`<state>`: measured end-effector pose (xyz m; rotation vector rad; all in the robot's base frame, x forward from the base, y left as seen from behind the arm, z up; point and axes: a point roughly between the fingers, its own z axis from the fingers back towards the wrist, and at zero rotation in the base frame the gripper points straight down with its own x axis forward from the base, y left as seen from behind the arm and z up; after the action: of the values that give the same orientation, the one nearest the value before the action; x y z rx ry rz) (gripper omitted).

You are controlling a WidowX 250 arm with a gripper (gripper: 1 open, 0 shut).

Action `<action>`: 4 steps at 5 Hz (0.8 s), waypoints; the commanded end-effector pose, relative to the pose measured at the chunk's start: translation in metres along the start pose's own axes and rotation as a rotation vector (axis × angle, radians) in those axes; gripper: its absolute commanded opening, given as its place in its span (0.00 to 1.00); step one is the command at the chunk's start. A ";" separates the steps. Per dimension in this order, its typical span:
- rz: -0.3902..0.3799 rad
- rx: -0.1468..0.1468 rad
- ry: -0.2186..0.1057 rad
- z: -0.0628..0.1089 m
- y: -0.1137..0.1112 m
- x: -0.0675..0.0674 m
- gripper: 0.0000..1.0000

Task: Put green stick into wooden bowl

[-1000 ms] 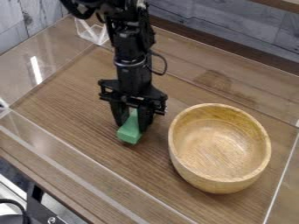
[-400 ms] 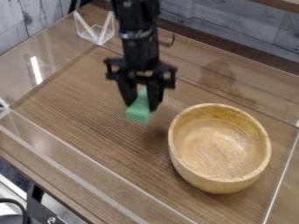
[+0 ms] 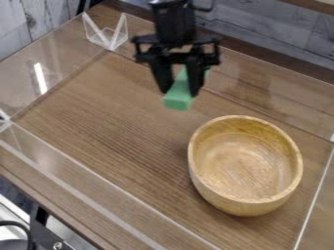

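Note:
My gripper (image 3: 181, 78) hangs above the table, pointing down, its two black fingers shut on the green stick (image 3: 181, 94). The stick's bright green lower end sticks out below the fingertips; its upper part is hidden between them. It is lifted well off the wooden tabletop. The wooden bowl (image 3: 245, 163) stands on the table to the lower right of the gripper, round, light wood, with nothing inside. The stick is up and to the left of the bowl's rim, not over its opening.
A clear plastic wall (image 3: 53, 68) borders the wooden tabletop (image 3: 92, 137) on the left and front. A clear plastic V-shaped piece (image 3: 102, 31) stands at the back left behind the arm. A grey plank wall (image 3: 274, 29) runs along the back.
The gripper has risen with the green stick, lifting it off the table, and shifted right and toward the back. The bowl has stayed put.

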<state>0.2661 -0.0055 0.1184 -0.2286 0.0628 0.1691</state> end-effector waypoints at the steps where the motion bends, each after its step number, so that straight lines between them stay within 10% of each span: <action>1: -0.046 -0.022 -0.059 0.016 -0.039 0.004 0.00; 4: -0.200 -0.011 -0.049 -0.026 -0.125 -0.020 0.00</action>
<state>0.2612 -0.1367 0.1131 -0.2325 0.0261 -0.0320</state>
